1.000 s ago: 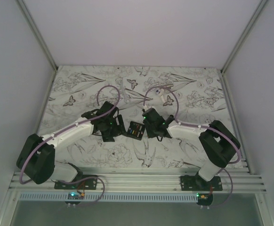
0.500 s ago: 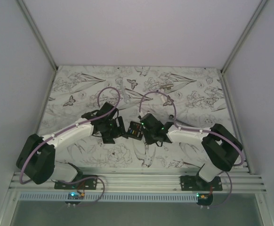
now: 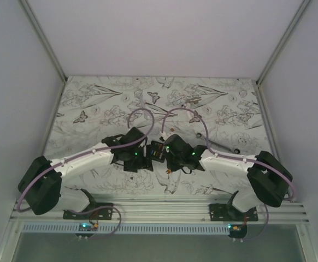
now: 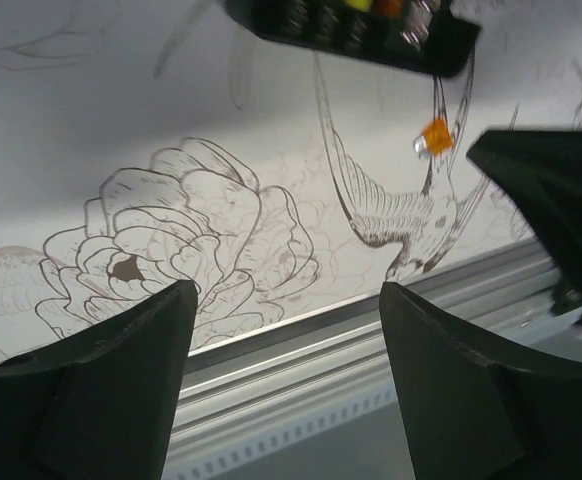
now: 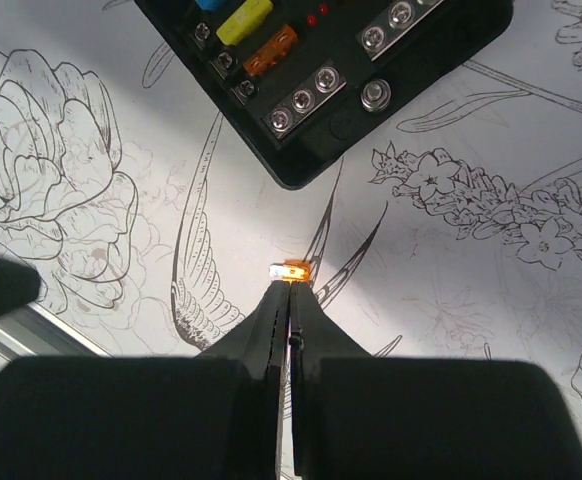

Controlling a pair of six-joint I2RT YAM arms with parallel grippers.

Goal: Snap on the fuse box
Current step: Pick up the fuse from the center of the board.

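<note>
Two arms, L arm (image 3: 85, 158) and R arm (image 3: 227, 161), reach in over the flower-print table (image 3: 93, 103) and meet at its middle. I keep both low and close so each wrist cam sees the work. 1 fuse box (image 5: 341, 70) lies flat on the table betw. the two grippers, face up, w/ yellow and orange fuses seated and screw terminals along one edge. L gripper (image 4: 286, 290) has its jaws wide apart w/ nothing in them, just beside the box, prob. on standby to steady it. R gripper (image 5: 289, 292) is pinched right together on nothing, w/ a small orange fuse (image 5: 293, 270) on the table just beyond the tips, near the box corner but apart from it. My read: the fuse goes to a free slot next. A thin grip could let it twist when pressed.
</note>
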